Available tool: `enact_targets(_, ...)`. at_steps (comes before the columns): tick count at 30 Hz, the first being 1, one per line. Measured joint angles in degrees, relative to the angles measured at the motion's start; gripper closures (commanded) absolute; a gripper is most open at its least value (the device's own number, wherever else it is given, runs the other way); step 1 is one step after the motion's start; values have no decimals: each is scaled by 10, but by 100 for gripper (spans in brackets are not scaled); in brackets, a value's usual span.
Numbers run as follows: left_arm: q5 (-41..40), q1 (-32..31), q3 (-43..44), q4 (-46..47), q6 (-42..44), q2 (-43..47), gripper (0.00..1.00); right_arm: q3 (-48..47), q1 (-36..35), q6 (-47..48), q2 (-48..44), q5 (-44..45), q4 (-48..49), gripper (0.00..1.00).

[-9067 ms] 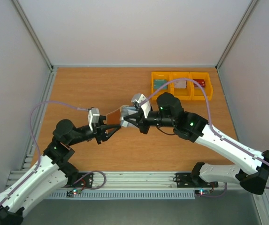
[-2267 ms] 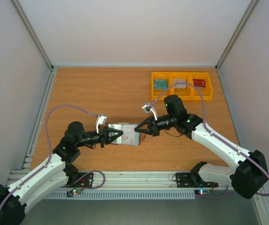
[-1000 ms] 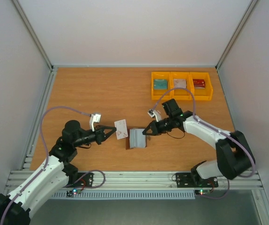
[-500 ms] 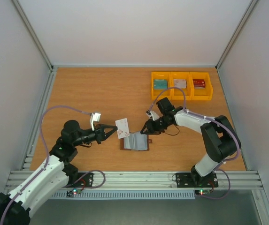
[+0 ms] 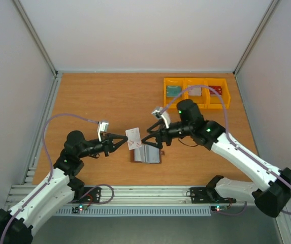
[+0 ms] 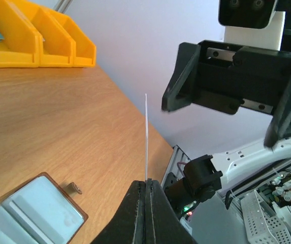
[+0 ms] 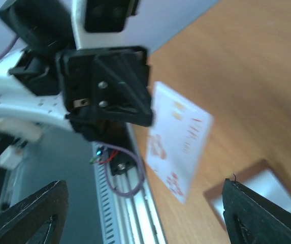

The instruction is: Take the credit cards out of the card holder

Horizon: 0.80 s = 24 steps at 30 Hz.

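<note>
My left gripper (image 5: 121, 143) is shut on a whitish credit card (image 5: 133, 139) with red print and holds it up above the table. In the left wrist view this credit card (image 6: 146, 137) shows edge-on, rising from the shut fingertips. The brown card holder (image 5: 146, 155) lies open on the table just under the card, grey lining up. My right gripper (image 5: 150, 138) is open, right beside the card and above the holder, gripping nothing. The right wrist view shows the card (image 7: 178, 147) in front of its spread fingers (image 7: 38, 213), with a corner of the holder (image 7: 252, 185) below.
Three joined yellow bins (image 5: 197, 101) stand at the back right, holding a teal card (image 5: 173, 90), a whitish card (image 5: 195, 90) and a red card (image 5: 216, 90). Grey walls close in the table on three sides.
My right gripper let go of the card holder, opened wide and rose toward the held card. The holder now lies open and flat. The left gripper came down and shut.
</note>
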<state>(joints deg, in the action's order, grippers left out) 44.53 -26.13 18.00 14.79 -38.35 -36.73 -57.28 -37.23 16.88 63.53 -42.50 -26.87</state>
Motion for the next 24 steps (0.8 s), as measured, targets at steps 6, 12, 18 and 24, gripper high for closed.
enact_targets(6,21,-4,2,12,0,8,100,-12,-38,5,78,-40,31,33)
enact_targets(12,38,-7,10,28,0,9,100,-15,-40,5,98,-76,41,76)
enact_targets(18,39,-14,10,34,0,7,100,-14,-45,-10,106,-115,64,99)
enact_targets(24,-11,-17,10,15,-4,19,1,5,-15,-44,89,-119,94,99)
